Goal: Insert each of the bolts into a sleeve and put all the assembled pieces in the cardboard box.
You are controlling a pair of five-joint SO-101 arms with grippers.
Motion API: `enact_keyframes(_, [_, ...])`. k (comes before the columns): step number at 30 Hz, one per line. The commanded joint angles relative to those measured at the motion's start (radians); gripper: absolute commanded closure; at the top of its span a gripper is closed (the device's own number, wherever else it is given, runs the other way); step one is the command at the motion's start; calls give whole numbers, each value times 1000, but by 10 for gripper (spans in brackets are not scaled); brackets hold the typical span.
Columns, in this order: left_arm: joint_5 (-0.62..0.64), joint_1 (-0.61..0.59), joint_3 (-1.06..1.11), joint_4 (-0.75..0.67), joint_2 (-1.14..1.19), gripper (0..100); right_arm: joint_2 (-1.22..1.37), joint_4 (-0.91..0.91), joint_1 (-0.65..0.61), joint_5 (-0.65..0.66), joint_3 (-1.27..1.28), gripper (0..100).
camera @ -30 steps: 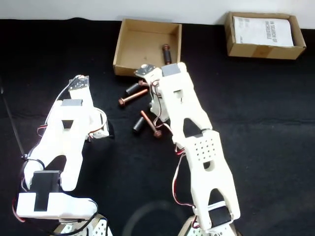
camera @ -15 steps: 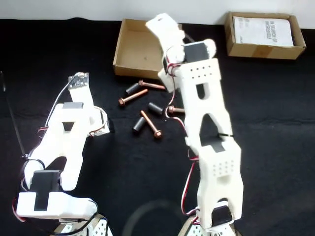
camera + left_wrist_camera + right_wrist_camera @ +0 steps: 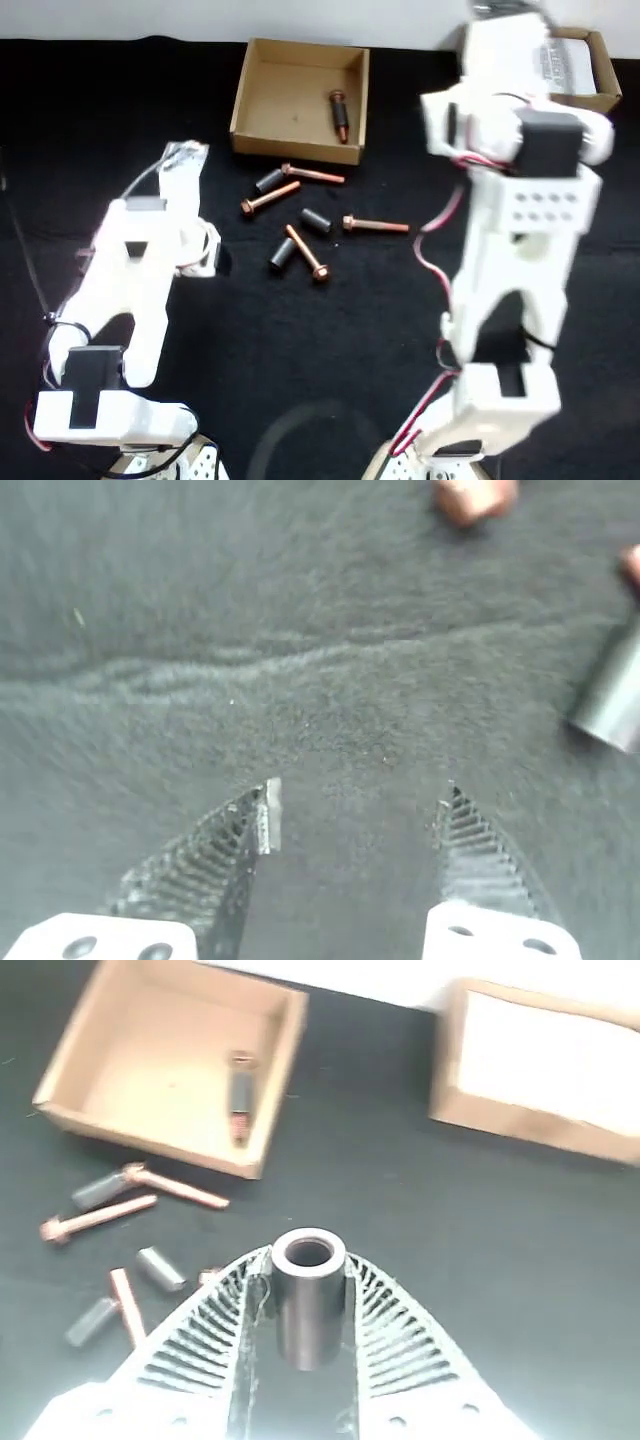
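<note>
**Right tool holds 1 sleeve high, left tool waits open**

The right tool (image 3: pixel 308 1260) is closed on a short dark grey metal sleeve (image 3: pixel 308 1310). The sleeve stands upright between the ribbed fingers, with its open bore facing the wrist camera. I judge it is held like this so that a bolt can be pushed into the free end. The arm holds it high above the black cloth tabletop (image 3: pixel 400 330), well apart from the loose parts.

The left tool (image 3: pixel 360 805) is open with nothing between its fingers. It sits low over the cloth, near the loose parts, and is probably placed there to take a bolt.

Just in front of the box lie 4 copper-coloured bolts (image 3: pixel 270 197) and 3 more dark sleeves (image 3: pixel 281 254). 1 bolt has its tip at the end of a sleeve, but I cannot tell if it is inside.

The shallow brown cardboard box (image 3: pixel 280 100) contains 1 assembled piece (image 3: pixel 340 115), a bolt inside a sleeve. It lies near the wall closer to the second cardboard box (image 3: pixel 520 1125). That second box holds only a white printed booklet (image 3: pixel 550 1050). With 1 piece stored and 4 pairs outside, the task seems to be at an early stage.
</note>
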Motion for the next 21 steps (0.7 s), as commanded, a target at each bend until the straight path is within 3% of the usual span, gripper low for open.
enact_keyframes(1, [-129,15,-223,163,-18,744,-168,8,93,-5,147,991])
enact_keyframes(5, [-276,47,-441,255,-16,744,-298,5,165,-2,340,991])
enact_keyframes(12, [-620,263,-662,489,-8,747,-489,-5,269,17,542,991])
enact_keyframes(21, [-891,456,-677,499,7,747,-785,-16,389,115,773,991])
